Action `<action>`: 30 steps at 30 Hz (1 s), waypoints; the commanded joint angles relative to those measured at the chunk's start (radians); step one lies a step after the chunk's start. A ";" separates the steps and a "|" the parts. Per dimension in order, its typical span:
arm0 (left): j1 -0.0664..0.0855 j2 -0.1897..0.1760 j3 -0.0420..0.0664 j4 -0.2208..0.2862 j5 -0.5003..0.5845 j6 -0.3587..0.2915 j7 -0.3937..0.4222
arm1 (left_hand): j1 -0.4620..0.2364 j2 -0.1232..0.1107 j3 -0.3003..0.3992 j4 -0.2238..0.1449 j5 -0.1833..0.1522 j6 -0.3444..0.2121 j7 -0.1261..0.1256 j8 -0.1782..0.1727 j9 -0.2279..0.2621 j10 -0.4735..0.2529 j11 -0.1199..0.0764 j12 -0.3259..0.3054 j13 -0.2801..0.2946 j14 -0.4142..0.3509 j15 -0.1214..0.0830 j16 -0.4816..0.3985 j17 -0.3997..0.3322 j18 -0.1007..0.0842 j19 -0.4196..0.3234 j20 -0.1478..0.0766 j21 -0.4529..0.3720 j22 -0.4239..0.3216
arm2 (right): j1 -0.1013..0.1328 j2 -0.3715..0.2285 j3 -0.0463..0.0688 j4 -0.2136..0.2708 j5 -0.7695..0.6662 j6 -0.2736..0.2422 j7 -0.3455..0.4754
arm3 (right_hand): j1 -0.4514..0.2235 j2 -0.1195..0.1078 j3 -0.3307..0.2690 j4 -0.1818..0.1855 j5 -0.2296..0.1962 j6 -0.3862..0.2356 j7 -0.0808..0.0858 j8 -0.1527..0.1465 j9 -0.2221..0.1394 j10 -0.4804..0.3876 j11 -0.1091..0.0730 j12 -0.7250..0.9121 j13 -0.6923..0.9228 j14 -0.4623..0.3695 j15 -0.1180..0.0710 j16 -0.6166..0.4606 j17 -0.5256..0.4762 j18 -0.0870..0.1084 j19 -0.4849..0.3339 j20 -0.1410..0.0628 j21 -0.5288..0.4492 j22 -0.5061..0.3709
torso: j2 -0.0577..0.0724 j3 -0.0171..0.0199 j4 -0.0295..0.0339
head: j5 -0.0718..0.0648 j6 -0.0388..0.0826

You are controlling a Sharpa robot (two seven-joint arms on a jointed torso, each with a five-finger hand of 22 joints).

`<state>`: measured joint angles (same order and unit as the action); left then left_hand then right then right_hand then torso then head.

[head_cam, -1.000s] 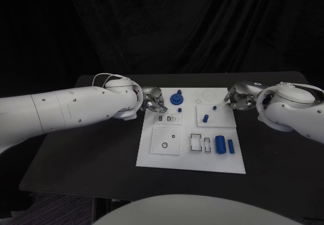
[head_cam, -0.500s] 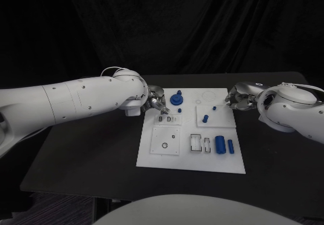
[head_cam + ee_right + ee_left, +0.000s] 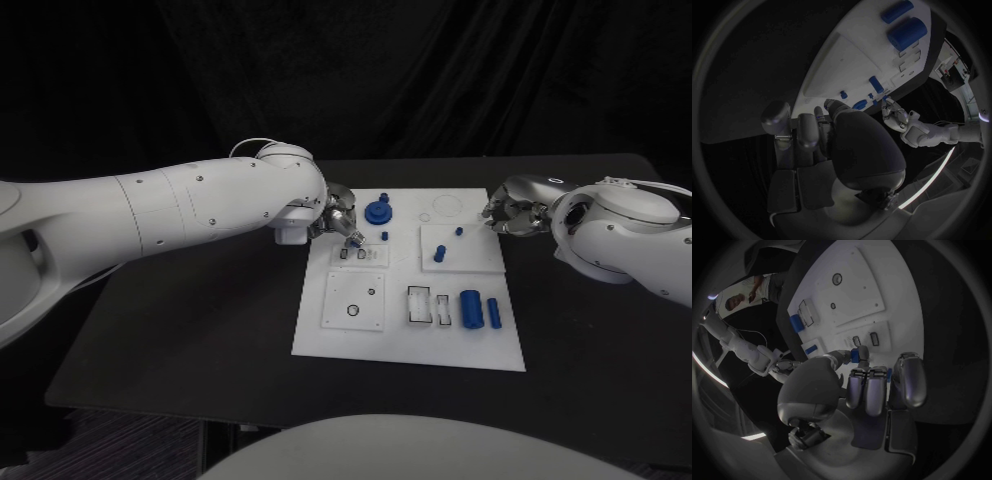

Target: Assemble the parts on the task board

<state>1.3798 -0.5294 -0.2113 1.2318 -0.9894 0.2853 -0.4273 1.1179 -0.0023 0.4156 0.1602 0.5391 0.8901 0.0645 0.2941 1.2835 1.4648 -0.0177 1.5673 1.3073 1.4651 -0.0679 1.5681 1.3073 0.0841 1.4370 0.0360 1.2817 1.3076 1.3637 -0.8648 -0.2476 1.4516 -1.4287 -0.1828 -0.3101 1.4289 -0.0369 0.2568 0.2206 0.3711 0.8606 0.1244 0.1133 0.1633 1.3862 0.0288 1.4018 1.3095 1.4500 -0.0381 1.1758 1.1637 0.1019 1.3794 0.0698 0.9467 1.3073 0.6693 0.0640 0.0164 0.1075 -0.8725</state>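
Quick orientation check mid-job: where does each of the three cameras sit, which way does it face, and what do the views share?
Head view: on the robot's head, looking down at the white task board; both white arms enter, left hand and right hand at the board's far corners.
Left wrist view: behind the left hand, facing the board.
Right wrist view: behind the right hand, facing the board.
Shared: board and large blue cylinder.

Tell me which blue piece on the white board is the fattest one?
The thick blue cylinder lying near the task board's front right. Right beside it lies a much thinner blue peg, and the other blue pieces farther back are smaller.
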 commanded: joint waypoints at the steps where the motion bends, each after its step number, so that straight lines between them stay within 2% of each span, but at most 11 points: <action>1: 0.003 0.009 0.001 -0.006 0.016 0.038 -0.024 | 0.005 -0.001 0.005 0.000 -0.006 0.012 -0.017 -0.007 -0.002 0.106 -0.007 0.004 0.263 0.106 -0.007 0.003 0.264 -0.018 0.007 0.001 0.007 0.177 | -0.002 0.000 0.001 0.002 -0.002 -0.010 -0.013 | -0.007 -0.005 0.006 -0.003 0.005 0.000 0.005 -0.004 -0.001 -0.009 -0.001 -0.006 0.036 -0.008 -0.002 -0.005 -0.001 0.012 -0.008 -0.002 -0.005 0.102 | 0.000 -0.0004 0.0009 | 0.000 0.000; 17: 0.000 0.031 0.001 -0.010 0.016 0.053 -0.044 | 0.006 0.000 0.006 0.001 -0.009 0.010 -0.014 -0.017 -0.010 0.106 -0.005 0.004 0.263 0.106 -0.006 0.003 0.264 -0.018 0.007 0.001 0.006 0.176 | -0.002 0.003 0.001 0.002 -0.002 -0.007 -0.014 | -0.008 -0.006 0.006 -0.003 0.005 0.001 0.005 -0.004 -0.001 -0.009 -0.001 -0.006 0.036 -0.009 -0.002 -0.006 -0.002 0.012 -0.009 -0.002 -0.007 0.101 | 0.000 0.0000 -0.0003 | 0.007 0.000; 30: -0.004 0.039 0.001 -0.011 0.016 0.064 -0.066 | 0.014 0.000 0.012 -0.006 -0.010 0.010 -0.014 -0.026 -0.017 0.106 -0.005 0.004 0.263 0.106 -0.005 0.003 0.264 -0.016 0.004 0.002 -0.001 0.174 | -0.002 0.003 0.001 0.003 -0.002 -0.005 -0.014 | -0.008 -0.006 0.006 -0.003 0.005 0.001 0.005 -0.004 -0.001 -0.009 -0.001 -0.006 0.036 -0.009 -0.002 -0.006 -0.002 0.012 -0.009 -0.002 -0.007 0.101 | 0.000 0.0000 0.0001 | 0.002 0.000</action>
<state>1.3779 -0.4932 -0.2116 1.2205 -0.9842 0.3324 -0.4841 1.1183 -0.0018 0.4214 0.1542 0.5328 0.9013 0.0572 0.2747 1.2666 1.4648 -0.0177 1.5673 1.3074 1.4651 -0.0679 1.5682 1.3078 0.0841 1.4369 0.0360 1.2859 1.3075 1.3637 -0.8614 -0.2476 1.4523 -1.4281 -0.1827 -0.3104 1.4289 -0.0369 0.2596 0.2178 0.3711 0.8606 0.1244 0.1133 0.1634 1.3862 0.0288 1.4018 1.3095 1.4500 -0.0381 1.1759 1.1627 0.1017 1.3758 0.0663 0.9430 1.3078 0.6696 0.0639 0.0169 0.1106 -0.8725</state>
